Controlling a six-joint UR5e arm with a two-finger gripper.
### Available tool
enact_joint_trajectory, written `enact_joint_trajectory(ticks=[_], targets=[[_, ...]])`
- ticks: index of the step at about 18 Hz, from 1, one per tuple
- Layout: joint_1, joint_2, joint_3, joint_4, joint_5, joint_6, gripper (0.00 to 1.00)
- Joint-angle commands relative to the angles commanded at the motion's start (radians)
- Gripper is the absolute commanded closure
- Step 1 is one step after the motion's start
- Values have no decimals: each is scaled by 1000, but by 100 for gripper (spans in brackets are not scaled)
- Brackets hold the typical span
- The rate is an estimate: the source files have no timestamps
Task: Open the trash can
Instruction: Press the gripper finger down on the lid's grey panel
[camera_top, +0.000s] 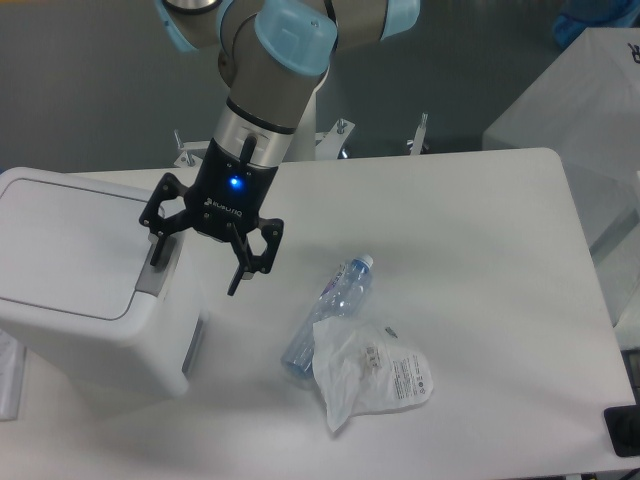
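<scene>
The trash can (85, 290) sits at the left edge of the frame, on the left end of the white table (470, 250). It is a boxy white bin with rounded corners, standing upright, its flat lid (65, 245) facing up and lying closed. The lid's long axis runs from the upper left toward the lower right of the frame, and the side with the grey push button (155, 268) faces right, toward the middle of the table. The button is a narrow grey rectangle set at the right-hand rim of the lid.

The gripper (195, 270) hangs from the arm (275, 60) in the upper centre-left of the frame, pointing down, a blue light glowing on its body. Its two black fingers are spread wide and hold nothing. The left-hand finger (158, 245) stands at the button, on or just above it; contact cannot be made out. The other finger hangs over the table just right of the bin.

Lower centre, well apart from the bin, a clear plastic bottle (335, 305) lies on its side, cap toward the upper right, with a white plastic bag (375, 375) with printed text overlapping its lower end.
</scene>
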Motion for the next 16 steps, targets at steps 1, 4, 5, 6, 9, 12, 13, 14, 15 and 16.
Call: enact_joint_trajectory(ticks=[1,4,5,6,9,12,13,14,15,16], targets=[[0,-2,-2,0,0,0,0],[0,0,1,0,0,0,0],[0,2,5,0,0,-2,0],[0,3,8,0,0,-2,0],[0,3,11,0,0,-2,0],[0,-2,12,0,0,0,0],[0,-3,11,0,0,0,0],[0,-6,11,0,0,0,0],[0,-9,11,2,0,0,0],[0,-11,11,8,0,0,0]])
